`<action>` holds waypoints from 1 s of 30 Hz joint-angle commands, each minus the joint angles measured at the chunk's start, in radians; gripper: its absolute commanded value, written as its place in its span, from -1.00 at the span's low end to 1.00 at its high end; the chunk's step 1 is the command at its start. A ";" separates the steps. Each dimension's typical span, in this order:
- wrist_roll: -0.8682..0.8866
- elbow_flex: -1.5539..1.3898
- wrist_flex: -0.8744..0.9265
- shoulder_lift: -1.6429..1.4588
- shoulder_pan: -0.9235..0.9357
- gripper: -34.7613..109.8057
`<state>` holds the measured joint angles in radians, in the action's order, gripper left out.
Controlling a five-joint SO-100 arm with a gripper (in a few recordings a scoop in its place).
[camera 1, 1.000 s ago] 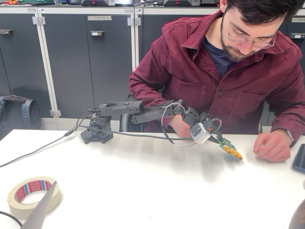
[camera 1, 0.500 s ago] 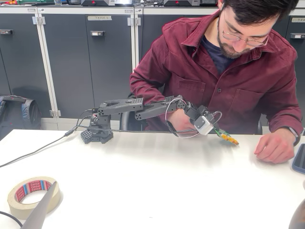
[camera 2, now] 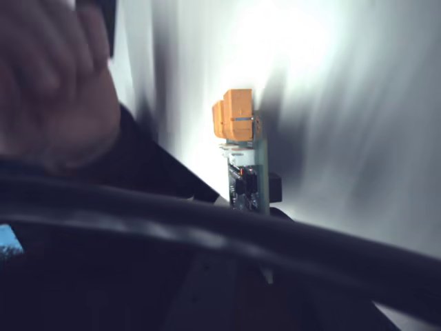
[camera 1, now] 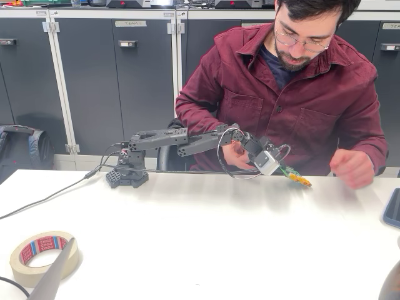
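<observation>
**Hand off the table, board held higher**

Since half a second ago the person's hand [camera 1: 353, 167] has come up off the table [camera 1: 200, 237] and hangs in the air as a loose fist. The board [camera 1: 300, 180] sits higher than it did a second ago.

Nearest the camera in the fixed view, at the table's front left, lies a tape roll [camera 1: 42, 256] with a grey strip [camera 1: 55, 278] leaning across it. A dark device [camera 1: 392, 208] pokes in at the right edge.

Farther back, the arm [camera 1: 181, 140] reaches nearly level from its base [camera 1: 128, 174] at the left out to the right. Its gripper [camera 1: 284, 171] is clamped on the board's near end. The board juts down and right, clear of the table and left of the raised hand.

In the wrist view the board [camera 2: 248, 183] stands edge-on with an orange connector [camera 2: 236, 117] at its far tip. A cable [camera 2: 207, 231] crosses the foreground, and the hand [camera 2: 55, 83] is a blur at upper left.

Behind the table sits the person in a dark red shirt [camera 1: 281, 106], with grey cabinets [camera 1: 112, 81] and a bag [camera 1: 22, 150] beyond.
</observation>
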<state>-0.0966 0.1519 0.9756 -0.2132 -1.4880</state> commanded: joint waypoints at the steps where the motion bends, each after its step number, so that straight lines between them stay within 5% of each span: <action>1: -0.025 0.040 0.006 -0.021 0.055 -0.59; 30: -0.443 0.038 -0.451 -0.006 0.227 -0.59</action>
<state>-0.5170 0.1503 0.5722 -0.1887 -1.2563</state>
